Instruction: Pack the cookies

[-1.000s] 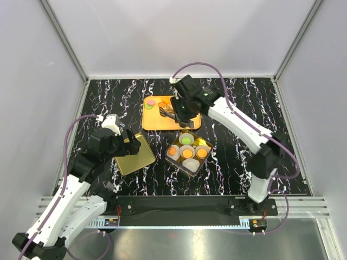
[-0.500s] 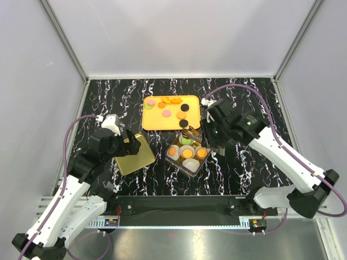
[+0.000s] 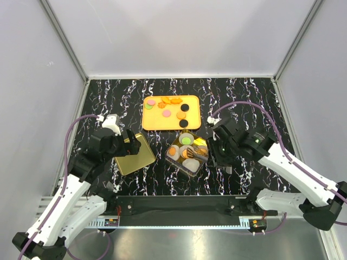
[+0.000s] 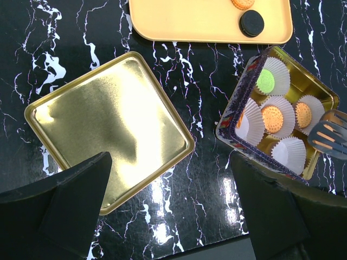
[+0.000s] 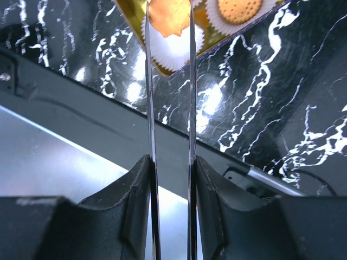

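Orange flower cookie (image 5: pixel 168 16) hangs in thin metal tongs (image 4: pixel 329 140) our right claw (image 5: pixel 171 206) squeezes; dropped crooked, it may miss the white paper cup (image 5: pixel 171 51). Our left claw (image 4: pixel 171 216) is spread wide

My right tool (image 5: pixel 171 162) and its tongs (image 3: pixel 194 153) hang over the box (image 3: pixel 179 164) at centre frame, closing that approach. Open surface (image 3: pixel 108 97) lies upper left, above the gold lid (image 3: pixel 133 154), beside the tray (image 3: pixel 162 122).

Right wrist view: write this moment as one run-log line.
right tool: shut on tongs | tongs: gripping orange cookie over paper cup in tin | left tool: open, above gold lid
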Controlling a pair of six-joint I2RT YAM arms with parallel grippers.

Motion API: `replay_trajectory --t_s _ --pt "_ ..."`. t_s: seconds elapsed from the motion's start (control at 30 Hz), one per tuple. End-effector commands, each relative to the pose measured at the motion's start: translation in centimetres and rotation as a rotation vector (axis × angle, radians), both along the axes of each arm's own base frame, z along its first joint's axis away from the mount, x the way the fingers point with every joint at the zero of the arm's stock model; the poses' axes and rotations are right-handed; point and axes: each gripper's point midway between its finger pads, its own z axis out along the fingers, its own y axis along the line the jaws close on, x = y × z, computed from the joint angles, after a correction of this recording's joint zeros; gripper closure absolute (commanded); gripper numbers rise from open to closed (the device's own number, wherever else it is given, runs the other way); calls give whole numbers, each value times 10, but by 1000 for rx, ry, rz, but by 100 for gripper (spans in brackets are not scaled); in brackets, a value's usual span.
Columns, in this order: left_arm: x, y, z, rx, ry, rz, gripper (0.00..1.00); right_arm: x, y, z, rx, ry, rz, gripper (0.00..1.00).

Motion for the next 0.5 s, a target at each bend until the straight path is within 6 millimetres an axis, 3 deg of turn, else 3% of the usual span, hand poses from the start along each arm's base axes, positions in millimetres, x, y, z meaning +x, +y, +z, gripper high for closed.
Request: replay_trajectory --t_s 0.0,0.47 --pt "6 -2 5 -12 -31 5 1 -12 4 5 46 13 0 60" --pt "6 -2 6 -11 -31 10 1 -21 11 -18 25 55 19 59"
